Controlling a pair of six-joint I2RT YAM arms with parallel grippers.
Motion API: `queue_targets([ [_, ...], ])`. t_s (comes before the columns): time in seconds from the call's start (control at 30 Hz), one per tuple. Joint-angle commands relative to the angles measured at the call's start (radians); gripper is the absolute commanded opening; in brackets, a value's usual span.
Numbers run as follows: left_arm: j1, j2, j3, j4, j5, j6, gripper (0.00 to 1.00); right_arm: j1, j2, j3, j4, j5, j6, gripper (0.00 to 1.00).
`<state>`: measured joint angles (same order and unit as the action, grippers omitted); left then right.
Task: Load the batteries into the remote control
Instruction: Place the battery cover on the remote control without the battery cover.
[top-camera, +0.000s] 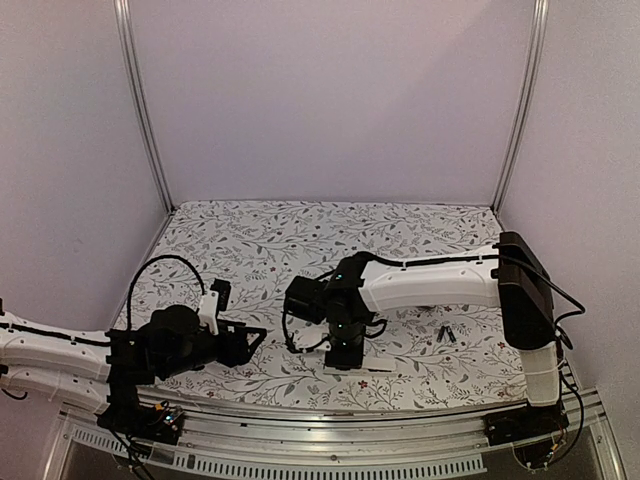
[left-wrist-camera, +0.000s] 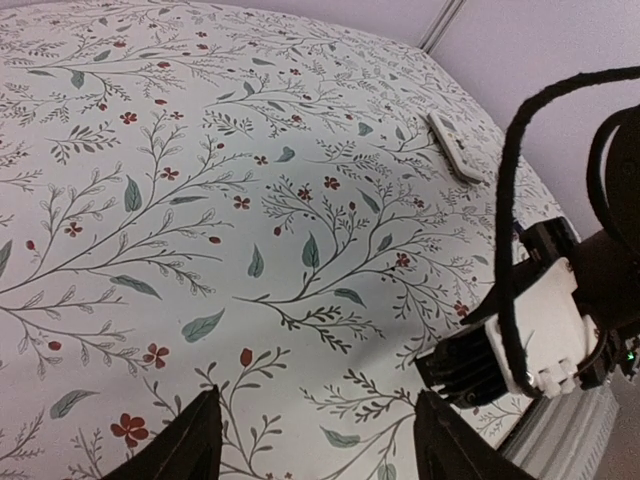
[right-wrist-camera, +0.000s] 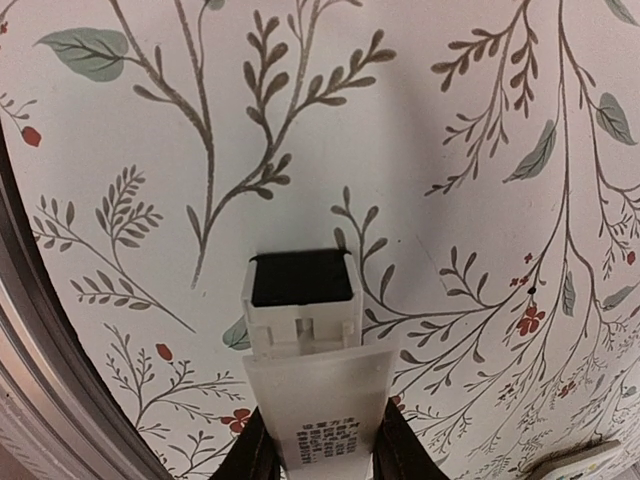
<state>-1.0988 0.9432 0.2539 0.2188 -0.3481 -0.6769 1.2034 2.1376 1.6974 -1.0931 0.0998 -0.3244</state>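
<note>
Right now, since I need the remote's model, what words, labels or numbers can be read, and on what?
The printed label on the white remote control held in the right claw: lines of black print, too blurred to read.
The second white remote in the left wrist view: too small to show any text.
Nothing else readable.

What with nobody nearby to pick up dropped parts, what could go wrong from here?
1. The right end effector pinches the remote at one end only, near the table edge; it may twist or slip.
2. The batteries lie beyond the right arm; the open left end effector would probably have to cross it to reach them, risking a collision.
</note>
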Motion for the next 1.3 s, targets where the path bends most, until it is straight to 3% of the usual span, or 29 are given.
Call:
queue_targets([
  [0.0,0.013,0.011,0.022,0.0,0.006,0.019,0.65,0.005,-0.01,0.028,-0.034,0.016,0.019,0.23],
  [1.27,0.02,0.043,0.041,0.004,0.019,0.04,0.65,0.01,0.012,-0.013,-0.028,-0.002,0.012,0.34],
])
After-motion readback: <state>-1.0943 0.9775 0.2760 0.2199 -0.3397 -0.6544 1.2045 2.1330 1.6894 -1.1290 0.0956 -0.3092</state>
